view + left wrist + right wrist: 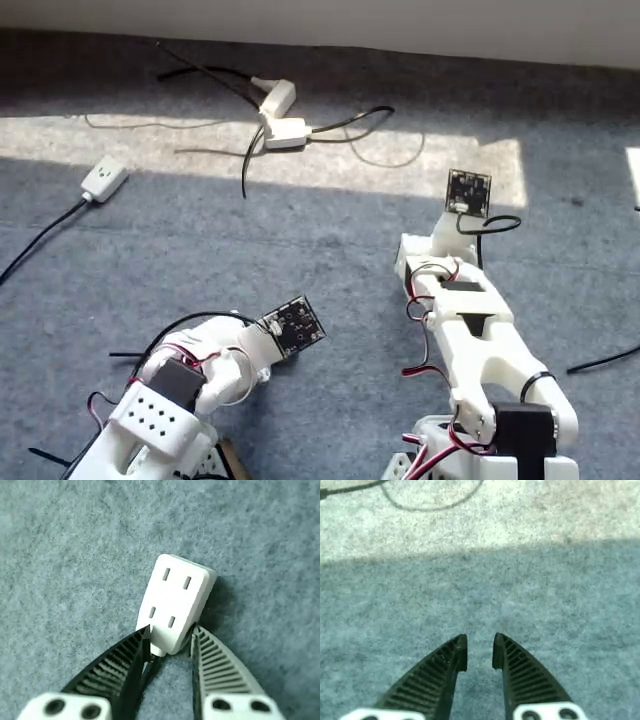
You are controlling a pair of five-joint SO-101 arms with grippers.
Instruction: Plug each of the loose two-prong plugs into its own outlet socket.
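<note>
A white outlet block [177, 597] with two pairs of slots lies on the grey carpet. My left gripper [170, 632] is part open at its near end, one finger to each side. My right gripper [480, 652] hovers over bare carpet, open by a narrow gap with nothing between its fingers. In the high view the left arm [170, 400] is at the bottom left and the right arm [480, 340] at the right. Another white outlet block [104, 178] on a black cord lies far left. Two white plug pieces [280, 115] with tangled cords lie at the back in sunlight.
A sunlit strip of carpet [400, 150] crosses the back. A thin dark cord [420, 505] loops on the lit carpet ahead of the right gripper. A black cable [600, 360] enters from the right edge. Grey carpet lies between the arms.
</note>
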